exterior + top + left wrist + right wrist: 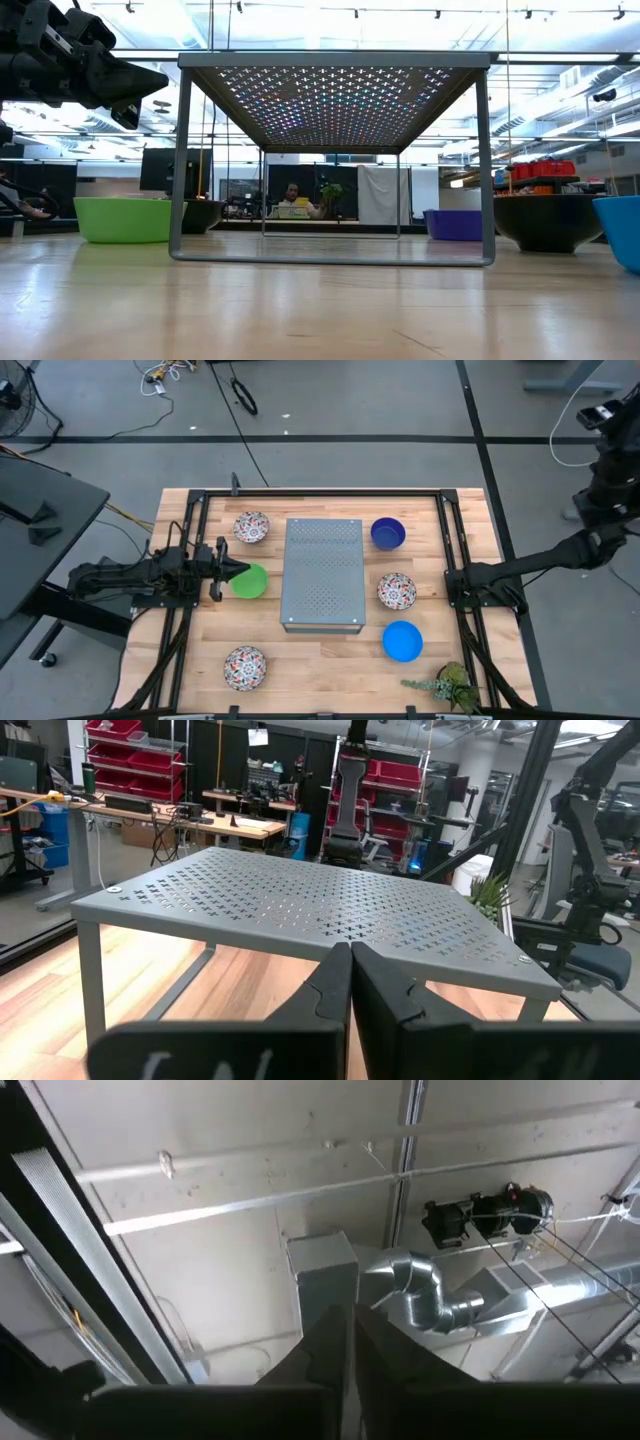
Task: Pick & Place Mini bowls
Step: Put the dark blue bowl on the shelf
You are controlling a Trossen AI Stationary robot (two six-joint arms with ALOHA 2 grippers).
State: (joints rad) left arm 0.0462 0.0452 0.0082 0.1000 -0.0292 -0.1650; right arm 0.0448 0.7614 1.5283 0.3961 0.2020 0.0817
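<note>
The left gripper hung above the table, its fingers pressed together on nothing, its tip pointing toward the table's middle. The green bowl sat just beside and below that tip, on the side toward the grey perforated metal box, so this arm was by far the nearer to it; by my judgement a spread of the fingers and a short drop onto the near rim was all the coming move needed. The bowl being round, no long axis constrained the approach.

The right gripper was moving, raised high on the right, aimed up at the ceiling ducts, fingers together and empty.

Farther out, the other mini bowls were scattered around the box: a white floral bowl behind the left gripper's reach, another toward the front edge, a third right of the box, the navy bowl at the back right, the bright blue bowl at the front right. A small plant stood in the front right corner.

The table was pale wood planks framed by dark rails. Beyond lay a workshop with desks, red bins and a seated person in the distance.
</note>
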